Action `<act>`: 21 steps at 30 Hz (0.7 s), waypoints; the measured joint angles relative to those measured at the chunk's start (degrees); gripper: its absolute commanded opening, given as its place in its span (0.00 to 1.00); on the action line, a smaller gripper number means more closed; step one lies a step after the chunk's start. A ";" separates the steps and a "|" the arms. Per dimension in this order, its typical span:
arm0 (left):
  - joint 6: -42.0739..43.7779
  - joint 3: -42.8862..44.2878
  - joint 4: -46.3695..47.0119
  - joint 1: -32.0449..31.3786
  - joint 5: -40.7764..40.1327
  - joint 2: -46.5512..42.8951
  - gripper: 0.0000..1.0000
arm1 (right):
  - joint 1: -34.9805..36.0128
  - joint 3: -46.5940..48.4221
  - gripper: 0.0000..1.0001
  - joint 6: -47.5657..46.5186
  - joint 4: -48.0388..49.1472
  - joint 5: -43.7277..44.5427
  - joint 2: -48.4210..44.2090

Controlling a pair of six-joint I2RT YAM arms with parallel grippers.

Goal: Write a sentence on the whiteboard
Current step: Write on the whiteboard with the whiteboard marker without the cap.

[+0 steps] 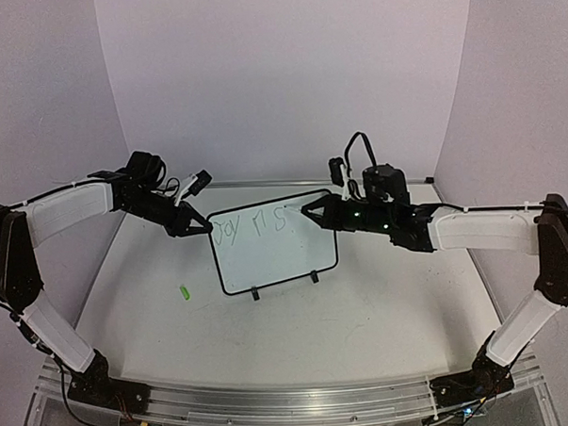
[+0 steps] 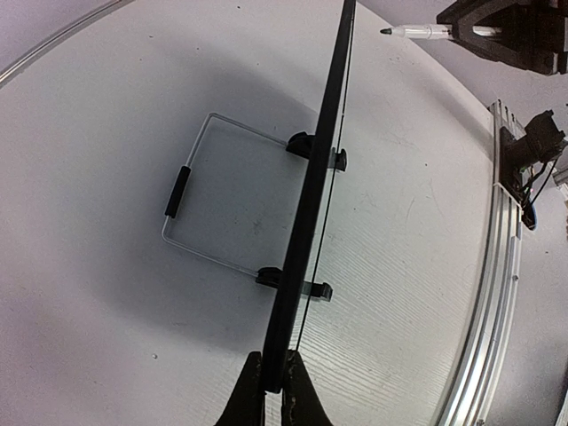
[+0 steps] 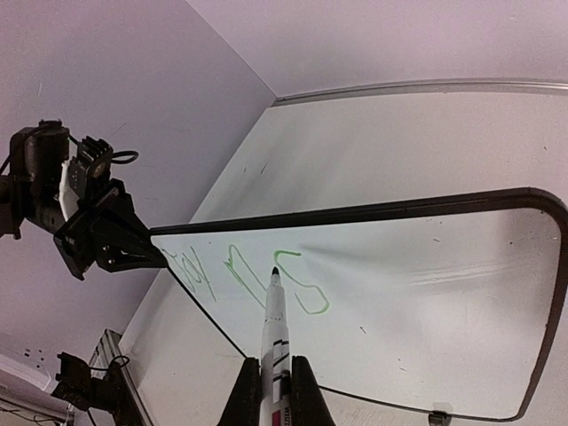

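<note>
The whiteboard (image 1: 276, 256) stands upright on two black feet at mid-table. My left gripper (image 1: 207, 228) is shut on its upper left corner; the left wrist view shows the frame (image 2: 311, 195) edge-on, pinched between the jaws of that gripper (image 2: 273, 382). Green writing, the sentence (image 3: 302, 284), runs along the top of the board (image 3: 426, 302) and reads roughly "Joy n S". My right gripper (image 3: 276, 377) is shut on a white marker (image 3: 276, 328), whose dark tip is held a little off the board face, in front of the "S". From above, the right gripper (image 1: 307, 210) is at the board's upper right.
A small green cap (image 1: 185, 293) lies on the table left of the board. A wire stand (image 2: 191, 191) props the board from behind. An aluminium rail (image 1: 292, 401) runs along the near edge. Lilac walls close in at the back and both sides.
</note>
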 measured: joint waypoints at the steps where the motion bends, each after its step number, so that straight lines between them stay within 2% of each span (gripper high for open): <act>1: 0.01 0.00 -0.01 -0.02 -0.01 -0.01 0.00 | 0.00 -0.05 0.00 -0.02 -0.05 0.58 -0.14; 21: 0.02 0.00 -0.07 -0.02 -0.03 -0.02 0.00 | 0.00 0.68 0.00 -0.67 -2.56 3.16 2.34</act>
